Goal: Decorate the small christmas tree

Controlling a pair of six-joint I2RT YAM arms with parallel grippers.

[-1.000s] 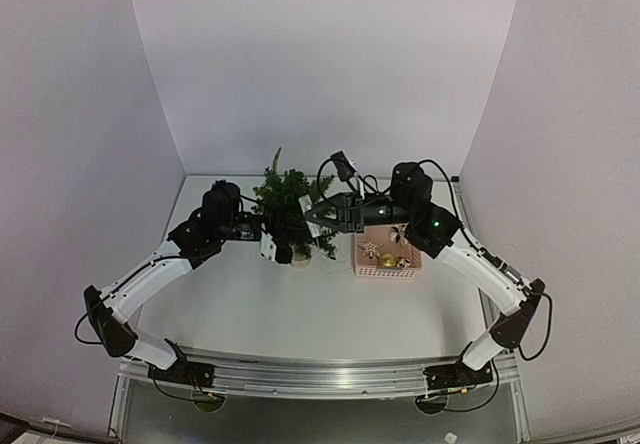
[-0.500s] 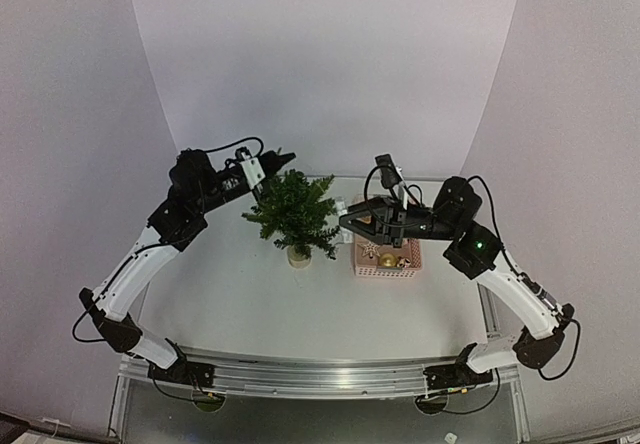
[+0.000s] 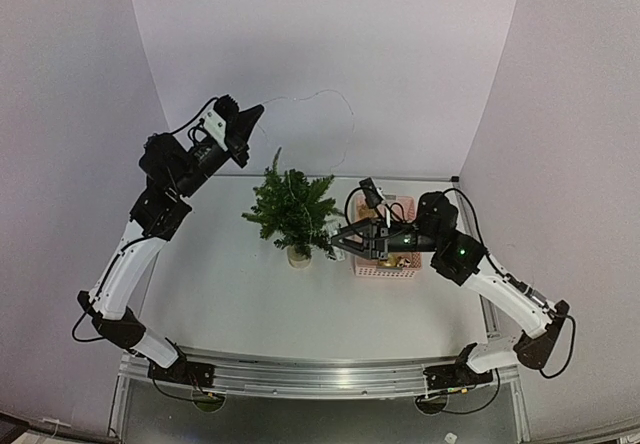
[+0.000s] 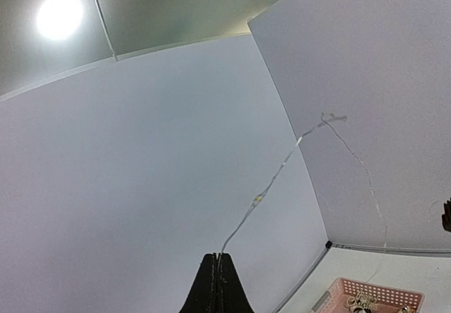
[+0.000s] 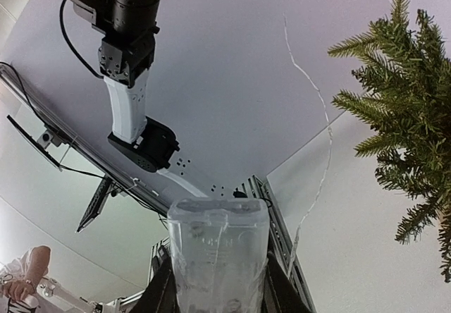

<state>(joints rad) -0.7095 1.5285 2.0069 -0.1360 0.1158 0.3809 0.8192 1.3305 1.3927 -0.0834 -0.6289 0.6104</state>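
Top: small christmas tree (image 3: 292, 209) mid-bench (image 3: 230, 304). Left tool (image 3: 255, 114) high, up-left of tree, pinched on light wire (image 3: 325, 94).
Left wrist: wire leaves closed tips.
Right wrist: right tool (image 5: 217, 285) clamps clear plastic box (image 5: 218, 242) beside tree.
Stringing barely begun; ornaments (image 3: 388, 260) lie in pink basket (image 3: 385, 272) right of tree.

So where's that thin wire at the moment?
In the top view the thin wire arcs above the small christmas tree, from the raised, shut left gripper down toward the right gripper by the pink basket.
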